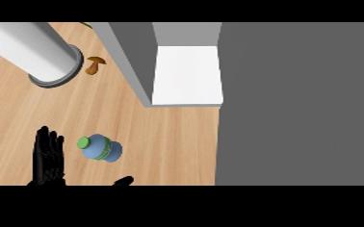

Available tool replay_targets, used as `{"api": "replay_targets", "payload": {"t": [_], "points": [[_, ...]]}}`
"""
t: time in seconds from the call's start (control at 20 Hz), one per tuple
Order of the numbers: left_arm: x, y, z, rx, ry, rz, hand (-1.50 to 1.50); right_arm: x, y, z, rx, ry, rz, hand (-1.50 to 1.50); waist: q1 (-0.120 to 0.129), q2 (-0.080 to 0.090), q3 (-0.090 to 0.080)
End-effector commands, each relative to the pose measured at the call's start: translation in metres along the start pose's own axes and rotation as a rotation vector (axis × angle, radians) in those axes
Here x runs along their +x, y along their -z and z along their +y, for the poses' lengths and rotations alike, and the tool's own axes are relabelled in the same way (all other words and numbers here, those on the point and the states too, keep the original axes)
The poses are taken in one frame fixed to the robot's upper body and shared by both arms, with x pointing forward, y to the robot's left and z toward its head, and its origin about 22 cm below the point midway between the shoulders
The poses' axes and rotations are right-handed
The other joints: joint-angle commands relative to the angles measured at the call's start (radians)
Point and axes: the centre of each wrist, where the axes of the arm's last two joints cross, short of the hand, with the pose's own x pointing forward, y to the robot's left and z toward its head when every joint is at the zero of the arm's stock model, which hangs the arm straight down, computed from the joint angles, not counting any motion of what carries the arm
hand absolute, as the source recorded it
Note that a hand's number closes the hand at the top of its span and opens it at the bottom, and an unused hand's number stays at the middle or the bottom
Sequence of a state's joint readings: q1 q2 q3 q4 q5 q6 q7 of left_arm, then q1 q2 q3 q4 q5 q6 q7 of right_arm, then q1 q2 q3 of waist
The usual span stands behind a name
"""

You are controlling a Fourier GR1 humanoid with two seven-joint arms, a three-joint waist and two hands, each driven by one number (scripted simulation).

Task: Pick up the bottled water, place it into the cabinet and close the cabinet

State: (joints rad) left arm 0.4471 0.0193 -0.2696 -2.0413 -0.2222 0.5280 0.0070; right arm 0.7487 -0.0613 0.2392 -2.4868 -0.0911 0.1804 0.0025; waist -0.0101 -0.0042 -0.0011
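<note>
The bottled water is a blue bottle with a green cap and a green band, standing on the wooden counter at the lower left. The cabinet is open, showing its white inner shelf; its grey door fills the right side of the view. My left hand rests open at the lower left, fingers up, just left of the bottle and apart from it. Only a small black part of my left thumb shows at the lower edge, just below and right of the bottle, not touching it.
A large white and grey cylinder lies at the upper left. A brown mushroom sits beside it, near the cabinet's left wall. Bare counter lies between the bottle and the cabinet's front edge.
</note>
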Motion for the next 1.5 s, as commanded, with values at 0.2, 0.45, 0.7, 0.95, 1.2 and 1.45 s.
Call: {"api": "replay_targets", "payload": {"t": [0.2, 0.45, 0.7, 0.95, 1.2, 1.45], "points": [[-0.066, 0.011, 0.0, 0.022, -0.018, 0.029, -1.5, 0.029, -0.013, 0.007, -0.007, -0.004, -0.05, -1.5, -0.001, 0.002, 0.0], [-0.105, 0.024, 0.017, 0.064, -0.05, 0.069, -1.5, 0.041, -0.021, 0.008, 0.004, -0.007, -0.037, -1.5, -0.005, 0.002, -0.001], [-0.148, 0.015, 0.031, 0.108, -0.019, 0.033, -1.5, 0.016, -0.03, 0.012, 0.029, -0.007, -0.024, -1.5, -0.008, 0.0, -0.001], [-0.167, 0.025, 0.02, 0.031, -0.104, 0.081, -1.5, 0.033, -0.031, 0.008, 0.027, -0.01, -0.044, -1.5, -0.007, 0.002, -0.001], [-0.193, 0.024, 0.022, -0.035, -0.17, 0.102, -1.5, 0.027, -0.035, 0.004, 0.022, -0.016, -0.043, -1.5, -0.009, 0.003, -0.001], [-0.206, 0.014, 0.005, -0.055, -0.237, 0.07, -1.5, 0.037, -0.038, 0.01, 0.014, 0.017, -0.024, -1.5, -0.007, 0.003, -0.001]]}}
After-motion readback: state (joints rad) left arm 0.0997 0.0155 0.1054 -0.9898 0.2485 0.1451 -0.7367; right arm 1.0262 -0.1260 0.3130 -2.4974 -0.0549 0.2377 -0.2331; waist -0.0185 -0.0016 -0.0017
